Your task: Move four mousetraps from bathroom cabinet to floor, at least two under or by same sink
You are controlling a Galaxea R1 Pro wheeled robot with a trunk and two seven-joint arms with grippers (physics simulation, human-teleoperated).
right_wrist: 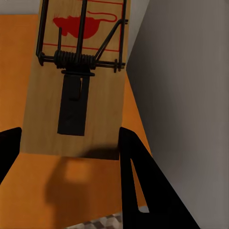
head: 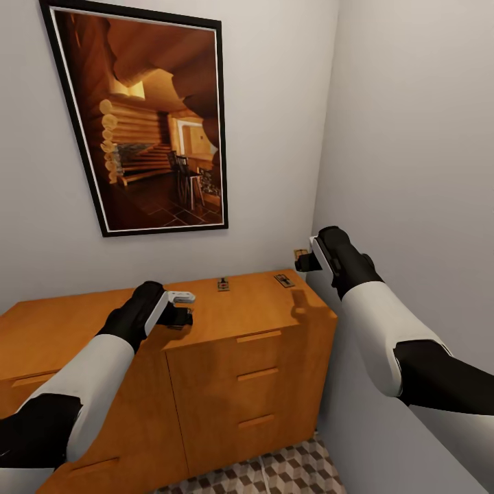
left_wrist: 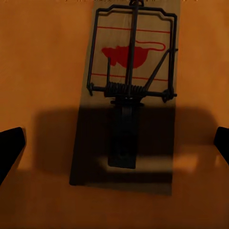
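While both arms reach out over the orange wooden cabinet (head: 226, 322), each gripper hangs above its top near a mousetrap. The left gripper (head: 180, 317) sits over the middle of the cabinet top, toward its near edge. In the left wrist view its two dark fingertips (left_wrist: 10, 145) stand wide apart at the sides of the picture, with nothing between them but the mousetrap (left_wrist: 129, 90) lying flat on the wood ahead, in the gripper's shadow; they do not touch it. That trap shows a red mouse mark, a coil spring and a wire bar.

The right gripper (head: 307, 261) is at the far right corner of the cabinet, close to the grey side wall (head: 425, 171). In the right wrist view its fingers (right_wrist: 131, 162) are spread, and a second mousetrap (right_wrist: 78, 81) lies between and beyond them; the near edge of the trap reaches the line of the fingertips, but whether they grip it I cannot tell.

From the head camera two more small dark traps lie on the far part of the cabinet top: one (head: 223, 283) near the back wall at the middle, another (head: 284, 280) further right. A framed picture (head: 140, 116) of a log cabin interior hangs above on the back wall. A strip of cube-patterned bathroom floor (head: 274, 473) shows at the foot of the cabinet.
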